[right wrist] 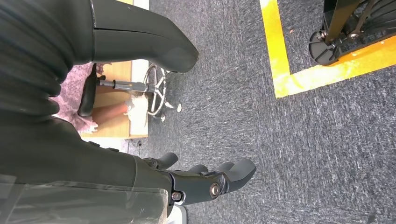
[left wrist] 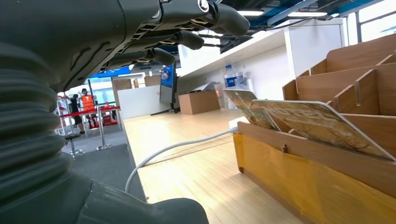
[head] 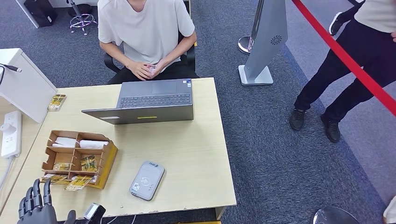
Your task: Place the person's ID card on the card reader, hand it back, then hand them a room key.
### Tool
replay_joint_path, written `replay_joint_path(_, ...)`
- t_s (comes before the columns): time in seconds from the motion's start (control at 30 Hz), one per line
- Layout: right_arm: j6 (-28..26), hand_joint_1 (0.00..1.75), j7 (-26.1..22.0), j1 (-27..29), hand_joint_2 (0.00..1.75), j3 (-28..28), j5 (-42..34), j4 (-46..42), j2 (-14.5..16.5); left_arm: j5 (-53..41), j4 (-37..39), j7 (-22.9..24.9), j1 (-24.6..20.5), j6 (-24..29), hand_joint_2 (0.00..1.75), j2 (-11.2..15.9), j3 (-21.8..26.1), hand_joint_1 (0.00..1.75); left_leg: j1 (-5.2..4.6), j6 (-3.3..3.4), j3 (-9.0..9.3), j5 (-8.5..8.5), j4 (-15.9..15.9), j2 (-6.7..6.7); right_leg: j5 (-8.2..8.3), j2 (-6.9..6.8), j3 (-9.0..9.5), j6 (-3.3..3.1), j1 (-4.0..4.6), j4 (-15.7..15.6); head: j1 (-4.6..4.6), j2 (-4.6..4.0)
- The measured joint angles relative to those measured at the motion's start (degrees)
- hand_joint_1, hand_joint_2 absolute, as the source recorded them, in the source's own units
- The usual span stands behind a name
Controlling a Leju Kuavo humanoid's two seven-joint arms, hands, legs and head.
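The grey card reader (head: 147,180) lies flat near the table's front edge. Left of it stands a wooden organiser (head: 77,158) with patterned room key cards (head: 88,163) in its slots. My left hand (head: 37,206) hovers at the table's front left corner, fingers spread, holding nothing. In the left wrist view the organiser (left wrist: 327,158) and its leaning key cards (left wrist: 317,123) are just ahead of that hand (left wrist: 177,32). My right hand (right wrist: 205,179) hangs over the carpet, fingers apart and empty. A seated person (head: 144,28) across the table holds something small and pinkish (head: 150,70) in clasped hands.
An open grey laptop (head: 156,100) sits at the table's far side. A white box (head: 23,84), a power strip (head: 11,133) and a small card stack (head: 56,102) are on the left. On the right, past a red barrier rope (head: 345,58), stands another person (head: 359,56).
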Motion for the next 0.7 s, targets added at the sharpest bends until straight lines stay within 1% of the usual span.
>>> replay_joint_path(0.07, 0.07, 0.0, 0.0, 0.0, 1.75, 0.03, 0.15, 0.0, 0.0, -0.56, 0.25, -0.65, -0.26, 0.7, 1.75, -0.11, 0.79, 0.0, 0.0, 0.0, 0.0, 0.0, 0.0, 0.0, 0.0, 0.0, 0.0, 0.0, 0.0, 0.0, -0.01, 0.0)
replay_joint_path(0.17, 0.16, 0.0, 0.01, -0.01, 1.75, 0.2, 0.45, 0.0, 0.0, -3.62, 0.92, -3.24, -1.17, 3.42, 1.75, -0.9, 3.34, 0.0, 0.0, 0.0, 0.0, 0.0, 0.0, 0.0, 0.0, 0.0, 0.01, 0.0, 0.0, 0.0, -0.01, 0.0)
replay_joint_path(0.3, 0.19, 0.0, 0.04, -0.04, 1.75, 0.52, 1.2, 0.01, 0.0, -7.58, 0.06, -10.56, -2.92, 4.69, 1.75, -3.47, 9.31, 0.0, 0.0, 0.01, 0.02, 0.01, 0.0, 0.0, 0.0, 0.0, 0.02, 0.0, 0.0, 0.0, 0.02, 0.0)
replay_joint_path(0.33, 0.21, 0.0, 0.04, -0.05, 1.75, 0.64, 1.32, 0.02, 0.0, -7.69, -0.29, -11.73, -3.4, 4.8, 1.75, -4.14, 10.84, 0.0, 0.0, 0.01, 0.03, 0.01, 0.0, 0.0, 0.0, 0.0, 0.03, 0.0, 0.0, 0.0, 0.03, 0.0)
replay_joint_path(0.43, 0.24, 0.0, 0.03, -0.07, 1.75, 0.96, 1.48, 0.02, 0.0, -7.7, -1.0, -13.23, -4.46, 4.91, 1.75, -5.59, 14.42, 0.0, 0.0, 0.01, 0.04, 0.01, 0.0, 0.0, 0.0, 0.0, 0.04, 0.0, 0.0, 0.0, 0.03, -0.01)
replay_joint_path(0.6, 0.24, 0.0, 0.02, -0.1, 1.75, 1.43, 1.61, 0.02, 0.0, -7.72, -1.61, -14.23, -5.0, 4.92, 1.75, -6.92, 17.16, 0.0, 0.0, 0.01, 0.03, 0.01, 0.0, 0.0, 0.0, 0.0, 0.03, 0.0, 0.0, 0.0, 0.03, 0.0)
replay_joint_path(0.7, 0.26, 0.0, -0.11, -0.18, 1.75, 1.64, 1.85, 0.02, 0.0, -7.68, -2.42, -17.47, -5.76, 4.95, 1.75, -7.93, 18.83, 0.0, -0.01, 0.01, 0.03, 0.01, 0.0, -0.02, 0.0, -0.02, 0.04, 0.0, 0.0, 0.0, 0.04, 0.0)
